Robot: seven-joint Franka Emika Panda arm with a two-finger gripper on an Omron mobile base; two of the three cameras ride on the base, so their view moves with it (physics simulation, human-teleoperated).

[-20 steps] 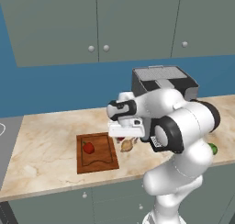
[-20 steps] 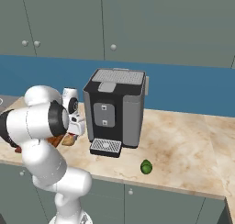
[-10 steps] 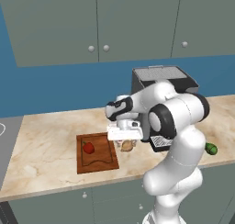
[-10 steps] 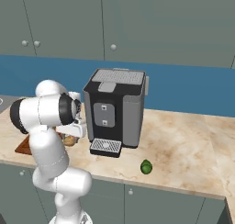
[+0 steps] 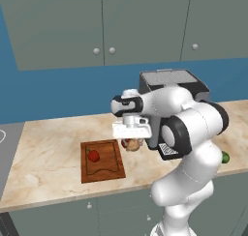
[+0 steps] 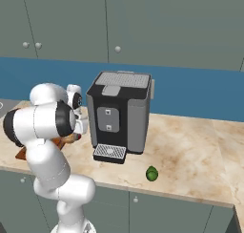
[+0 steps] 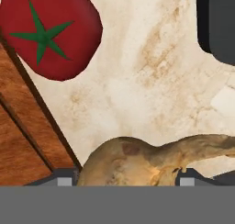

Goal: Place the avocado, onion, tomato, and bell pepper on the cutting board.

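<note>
A: Which step is in hand?

B: The onion pickup. From the hand camera I see the onion (image 7: pixel 151 161) at 6 o'clock, lying between my two finger tips (image 7: pixel 64 178), lifted off the tabletop (image 7: pixel 151 81) just beside the cutting board (image 5: pixel 101 160). The gripper (image 5: pixel 131 143) has its jaws narrowed about the bulb; they grip it.

A: And the others?

B: The tomato (image 7: pixel 49 31) lies at 11 o'clock, off the board. A red item (image 5: pixel 93 155) sits on the board. The avocado (image 6: pixel 151 173) rests well apart, beyond the coffee machine (image 6: pixel 119 115).

A: Next move?

B: I judge: carry to the board.

A: Since a second ago?

B: The jaws have closed in from wide.
</note>
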